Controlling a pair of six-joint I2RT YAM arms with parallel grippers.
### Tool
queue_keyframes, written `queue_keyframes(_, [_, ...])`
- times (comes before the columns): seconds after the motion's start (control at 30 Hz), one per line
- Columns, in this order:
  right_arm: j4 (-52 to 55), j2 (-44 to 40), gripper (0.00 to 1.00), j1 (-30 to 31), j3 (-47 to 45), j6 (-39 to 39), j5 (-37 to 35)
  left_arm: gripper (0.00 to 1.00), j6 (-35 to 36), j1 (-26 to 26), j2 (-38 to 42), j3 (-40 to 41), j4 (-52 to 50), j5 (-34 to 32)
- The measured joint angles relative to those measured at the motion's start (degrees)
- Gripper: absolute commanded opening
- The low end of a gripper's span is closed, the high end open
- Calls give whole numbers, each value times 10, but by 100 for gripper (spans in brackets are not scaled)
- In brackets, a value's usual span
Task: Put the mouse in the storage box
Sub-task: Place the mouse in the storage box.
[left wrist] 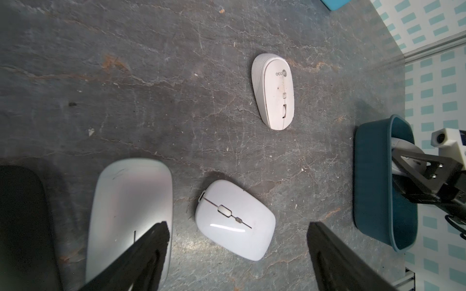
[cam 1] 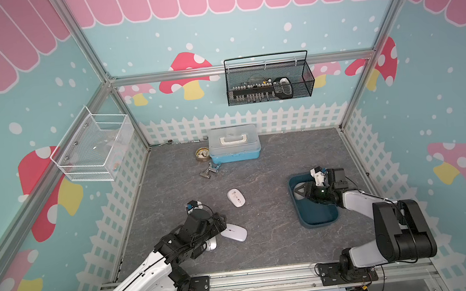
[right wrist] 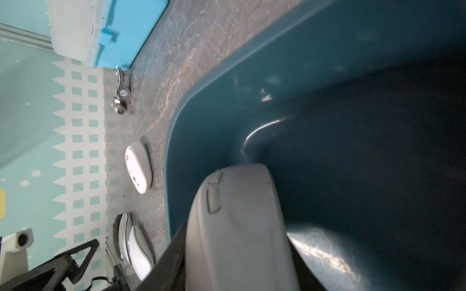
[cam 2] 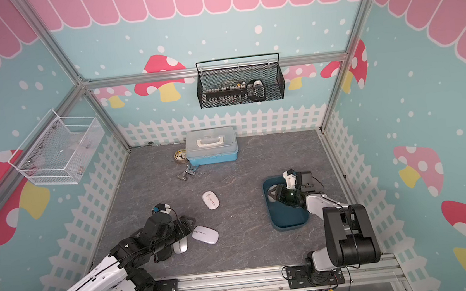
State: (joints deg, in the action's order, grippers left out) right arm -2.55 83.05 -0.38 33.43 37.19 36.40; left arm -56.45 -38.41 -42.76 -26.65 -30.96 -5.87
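Grey-stone worktop [cam 1: 264, 236]: one dark-teal, low-walled storage box [cam 1: 317, 216], one grey mouse [right wrist: 237, 226] inside between my right fingers [right wrist: 171, 264], gripped or not I cannot tell; three pale mice [cam 1: 236, 197] [cam 1: 233, 232] [cam 1: 210, 244] outside; my left fingers [left wrist: 151, 252] spread wide.

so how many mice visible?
4: grey mouse in right gripper, in storage box; cream mouse mid-table; white mouse, silver mouse by left gripper. Dark shape beside them: maybe a fifth.
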Motion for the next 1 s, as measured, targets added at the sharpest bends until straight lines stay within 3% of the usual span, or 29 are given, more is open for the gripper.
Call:
queue_keyframes(0.17, [17, 0, 74, 0, 22, -17, -31, 95, 0, 2, -15, -2, -2, 5])
queue_keyframes(0.43, [73, -4, 86, 0, 62, -32, -124, 92, -4, 30, -16, -10, -7, 7])
queue_keyframes(0.47, [82, -9, 94, 0, 66, -32, -139, 92, -6, 34, -13, -10, -9, 8])
queue_keyframes(0.5, [91, -16, 95, 0, 69, -30, -155, 92, -9, 38, -9, -10, -11, 9])
queue_keyframes(0.77, [136, -54, 95, 0, 107, -37, -234, 90, -21, 47, -28, -20, -18, 23])
queue_keyframes(1.0, [148, -125, 95, 19, 107, -35, -232, 90, -21, 47, -86, -59, -26, 28])
